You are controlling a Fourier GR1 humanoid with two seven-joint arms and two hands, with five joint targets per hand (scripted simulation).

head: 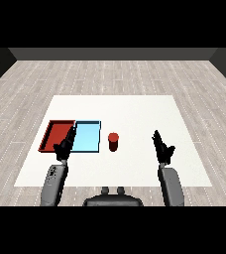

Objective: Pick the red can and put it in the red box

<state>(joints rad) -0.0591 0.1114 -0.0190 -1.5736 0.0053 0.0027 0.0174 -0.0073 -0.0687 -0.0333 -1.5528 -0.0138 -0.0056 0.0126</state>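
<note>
- The red can (113, 141) stands upright on the white table (135, 114), and everything below is placed from it.
- Just to the view's left of the can lies the light blue tray (86, 138); a narrow strip of bare table separates the two, so they do not touch.
- Beyond the blue tray, further left of the can, lies the red tray (57, 135); the two trays sit side by side with their edges meeting.
- The can is in neither tray.
- The left hand (65, 147) is left of the can and a little nearer the robot, over the near edge where the two trays meet. Its fingers are straight and point forward; it is released and holds nothing.
- The right hand (161, 148) is right of the can, well apart from it, above bare table. Its fingers are also straight and raised, with the thumb spread to the side; it grasps nothing.
- Both grey forearms come in nearer the robot than the can, one on each side of it.
</note>
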